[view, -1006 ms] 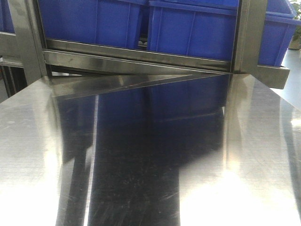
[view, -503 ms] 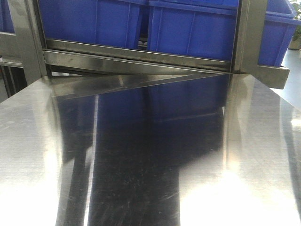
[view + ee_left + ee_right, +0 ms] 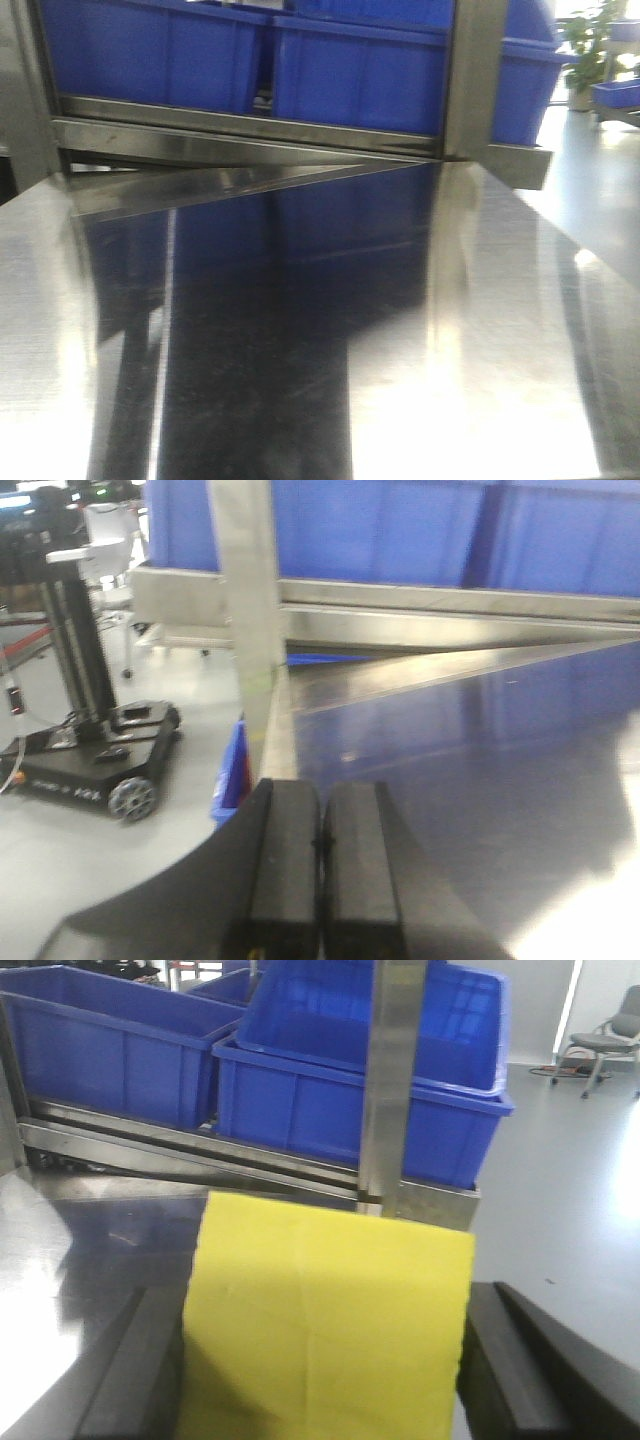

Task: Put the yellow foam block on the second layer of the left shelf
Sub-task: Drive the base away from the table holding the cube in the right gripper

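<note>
Grip firm: yellow foam block (image 3: 325,1325) wedged between fingers of right gripper (image 3: 320,1365), above steel table (image 3: 300,350). Shelf (image 3: 395,1080) with blue bins (image 3: 300,1110) straight ahead of block, beyond table's far edge. Left gripper (image 3: 320,870) pressed shut, empty, near table's left edge.

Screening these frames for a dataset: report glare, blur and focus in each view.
Front view: white glare patches on the steel tabletop, blue bins mirrored in it, slightly soft. Left wrist view: blurred throughout, shut left gripper included. Right wrist view: yellow foam block close and soft-edged, bins behind sharper.
</note>
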You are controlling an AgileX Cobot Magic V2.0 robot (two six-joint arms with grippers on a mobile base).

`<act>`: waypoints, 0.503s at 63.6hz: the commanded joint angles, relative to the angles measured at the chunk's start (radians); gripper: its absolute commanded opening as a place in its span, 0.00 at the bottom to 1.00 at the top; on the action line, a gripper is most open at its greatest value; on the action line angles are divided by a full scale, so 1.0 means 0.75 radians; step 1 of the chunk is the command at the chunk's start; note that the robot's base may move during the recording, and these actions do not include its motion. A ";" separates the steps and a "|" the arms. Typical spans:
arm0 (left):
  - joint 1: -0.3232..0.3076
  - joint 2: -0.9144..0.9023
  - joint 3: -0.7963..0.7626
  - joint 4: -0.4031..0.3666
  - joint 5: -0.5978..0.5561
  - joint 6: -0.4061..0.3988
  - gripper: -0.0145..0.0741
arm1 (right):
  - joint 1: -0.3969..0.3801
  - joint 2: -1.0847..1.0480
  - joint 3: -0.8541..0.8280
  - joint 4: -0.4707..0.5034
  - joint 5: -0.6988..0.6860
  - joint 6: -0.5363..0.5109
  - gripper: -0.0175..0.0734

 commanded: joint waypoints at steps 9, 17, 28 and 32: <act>-0.010 -0.012 0.034 -0.004 -0.116 -0.005 0.32 | -0.010 0.019 -0.036 -0.018 -0.107 -0.010 0.58; -0.010 -0.010 0.034 -0.004 -0.116 -0.005 0.32 | -0.010 0.022 -0.036 -0.018 -0.106 -0.010 0.58; -0.010 -0.010 0.034 -0.004 -0.116 -0.005 0.32 | -0.010 0.022 -0.036 -0.018 -0.101 -0.010 0.58; -0.010 -0.010 0.034 -0.004 -0.116 -0.005 0.32 | -0.010 0.022 -0.036 -0.018 -0.101 -0.010 0.58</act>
